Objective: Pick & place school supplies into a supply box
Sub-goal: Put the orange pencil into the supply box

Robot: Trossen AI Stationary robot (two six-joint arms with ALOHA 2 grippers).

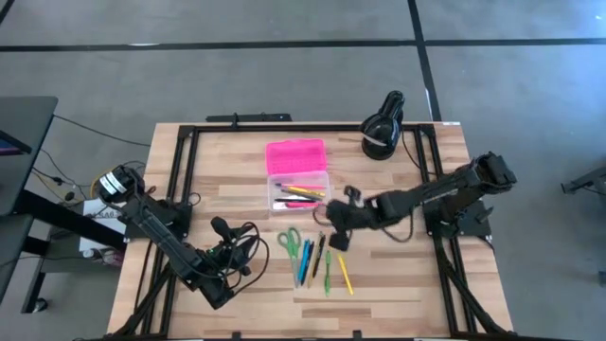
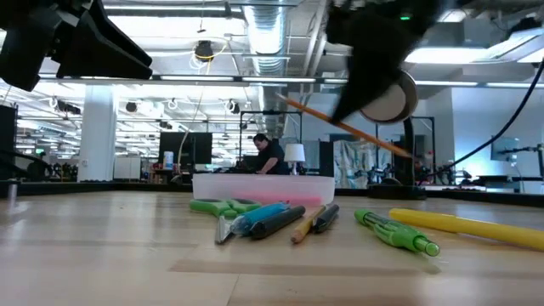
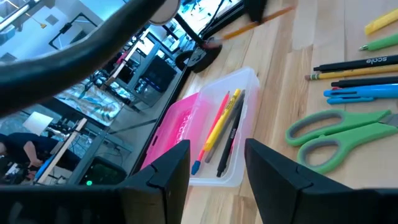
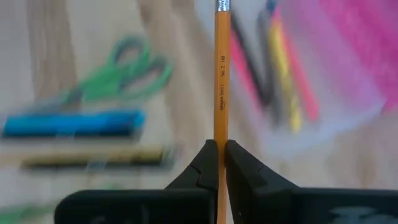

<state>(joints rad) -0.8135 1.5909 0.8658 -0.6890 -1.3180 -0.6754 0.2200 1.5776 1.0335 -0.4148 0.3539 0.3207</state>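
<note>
The supply box [image 1: 298,180] lies open mid-table, its pink lid [image 1: 295,154] on the far side and its clear base [image 3: 227,134] holding a few pens. Nearer lie the green scissors [image 1: 290,240], blue and black pens [image 1: 308,260], a green pen [image 2: 395,231] and a yellow pen [image 2: 476,228], all flat on the wood. My right gripper [image 1: 337,225] hovers just right of the box's base, shut on an orange pencil [image 2: 327,119]. My left gripper [image 3: 217,168] is open, left of the scissors, and touches nothing. My right gripper pinches the orange pencil's shaft [image 4: 222,134] between its two fingertips [image 4: 205,163]. The pencil runs lengthwise out past the fingers, with its metal-banded eraser end [image 4: 222,6] farthest from the wrist. It is lifted clear of the table and slants downward in the low view.
A black round lamp-like object [image 1: 383,123] stands at the table's far right. Dark metal rails [image 1: 185,180] run along the left and right sides. Bare wood shows between the left gripper and the scissors. A person [image 2: 270,155] sits in the room behind.
</note>
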